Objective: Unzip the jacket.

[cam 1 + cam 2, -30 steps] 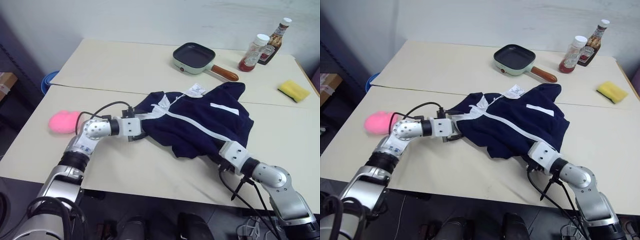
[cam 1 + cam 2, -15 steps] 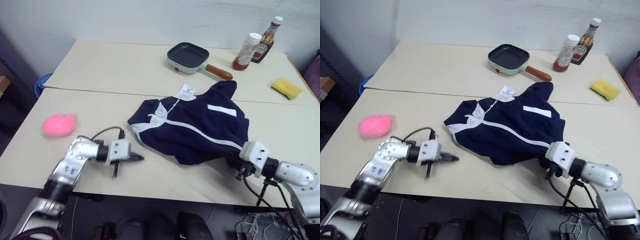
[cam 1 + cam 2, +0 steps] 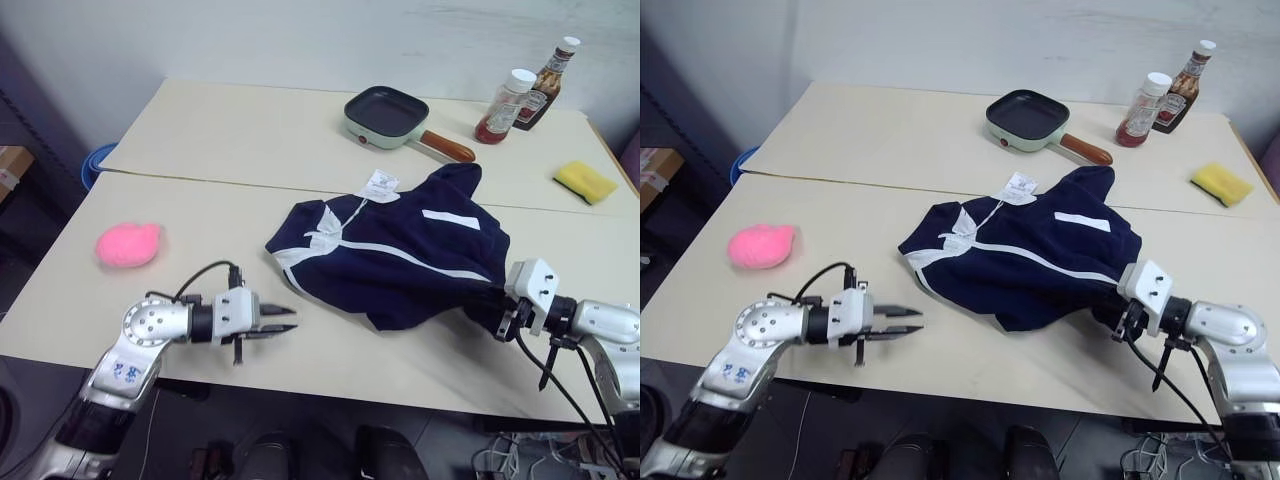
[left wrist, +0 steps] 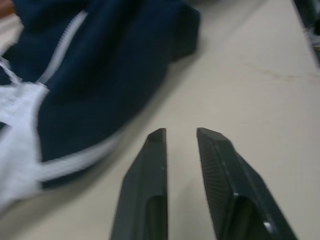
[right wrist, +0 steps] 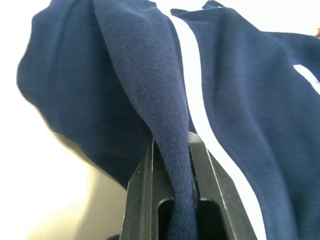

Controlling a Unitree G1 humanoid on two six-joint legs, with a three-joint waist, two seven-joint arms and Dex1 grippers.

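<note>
Since the earlier frame, the left gripper (image 3: 283,320) had withdrawn from the jacket's (image 3: 400,255) collar end and stood apart from it over bare worktop (image 3: 200,130), fingers parted and empty. The jacket lay spread near the worktop's middle, its white zipper line apparently unopened, though the view was too coarse to confirm. The right gripper (image 5: 171,150) was clenched on a fold of the jacket's lower edge. A pink toy (image 3: 129,244) lay well apart.

pink plush toy (image 3: 129,244) nr left edge, green pan (image 3: 389,116), 2 sauce bottles (image 3: 523,100), yellow sponge (image 3: 586,181) at back
</note>
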